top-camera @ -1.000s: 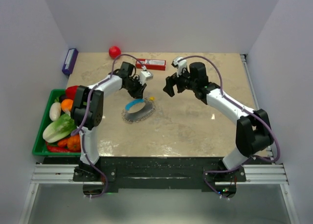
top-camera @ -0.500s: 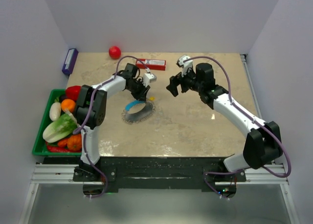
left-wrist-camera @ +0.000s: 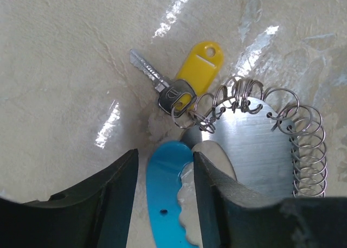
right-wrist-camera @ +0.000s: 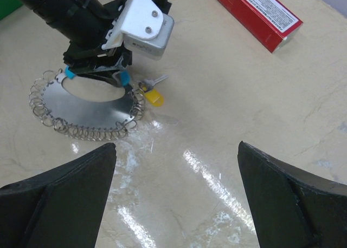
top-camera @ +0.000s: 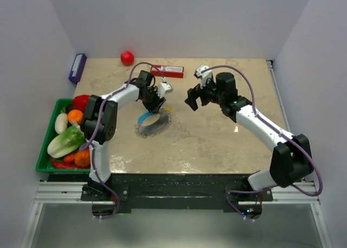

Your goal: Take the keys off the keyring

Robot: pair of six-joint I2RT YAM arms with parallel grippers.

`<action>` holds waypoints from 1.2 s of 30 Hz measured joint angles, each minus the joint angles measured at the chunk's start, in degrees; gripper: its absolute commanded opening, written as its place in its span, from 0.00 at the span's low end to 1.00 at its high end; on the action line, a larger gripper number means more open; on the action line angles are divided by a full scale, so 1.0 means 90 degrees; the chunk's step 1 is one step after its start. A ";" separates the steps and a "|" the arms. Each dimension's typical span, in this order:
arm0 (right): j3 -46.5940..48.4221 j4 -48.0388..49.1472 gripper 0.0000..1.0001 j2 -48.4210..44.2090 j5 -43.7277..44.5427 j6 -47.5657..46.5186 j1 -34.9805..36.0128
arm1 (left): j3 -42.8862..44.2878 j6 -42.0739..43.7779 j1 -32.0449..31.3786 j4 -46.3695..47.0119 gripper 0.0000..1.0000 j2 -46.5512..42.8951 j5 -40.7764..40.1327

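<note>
The tabletop (top-camera: pixel 217 139) is beige with pale marbled veining. The key (left-wrist-camera: pixel 181 85) has a black head and a silver blade. The keyring (left-wrist-camera: pixel 260 150) is brushed silver-grey with a glossy light-blue segment. Toward twelve o'clock in the top view are a red ball (top-camera: pixel 127 57) and a red box (top-camera: pixel 167 71), and at nine o'clock a green tray (top-camera: pixel 42 162). The left tool (left-wrist-camera: pixel 165 153) and right tool (right-wrist-camera: pixel 176 145) have black fingers.

Left fingers (left-wrist-camera: pixel 103 204) parted, right fingers (right-wrist-camera: pixel 59 199) spread wide.
</note>
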 measured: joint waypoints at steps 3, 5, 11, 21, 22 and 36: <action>0.0044 -0.0041 0.99 0.0151 0.0000 -0.0061 0.0168 | -0.0041 0.0092 0.0002 -0.0053 0.58 -0.0129 -0.0168; 0.0204 -0.0080 0.98 0.0461 -0.0027 -0.0046 0.0274 | -0.0061 0.0168 0.0005 -0.0124 0.61 -0.0204 -0.0223; 0.0835 -0.0243 0.97 0.1945 -0.0396 0.0277 0.0374 | -0.0294 0.0330 0.0041 -0.0189 0.63 -0.0466 -0.0255; 0.1362 -0.0328 0.84 0.3247 -0.0590 0.0801 0.0682 | -0.0743 0.0311 0.0437 -0.0129 0.63 -0.0520 -0.0019; 0.1440 -0.0335 0.82 0.3342 -0.0566 0.0848 0.0743 | -0.0743 0.0291 0.0505 -0.0109 0.63 -0.0520 0.0034; 0.2225 -0.0600 0.50 0.4097 0.0250 0.1022 0.1256 | -0.0743 -0.0063 0.1144 0.0044 0.63 -0.0554 0.0984</action>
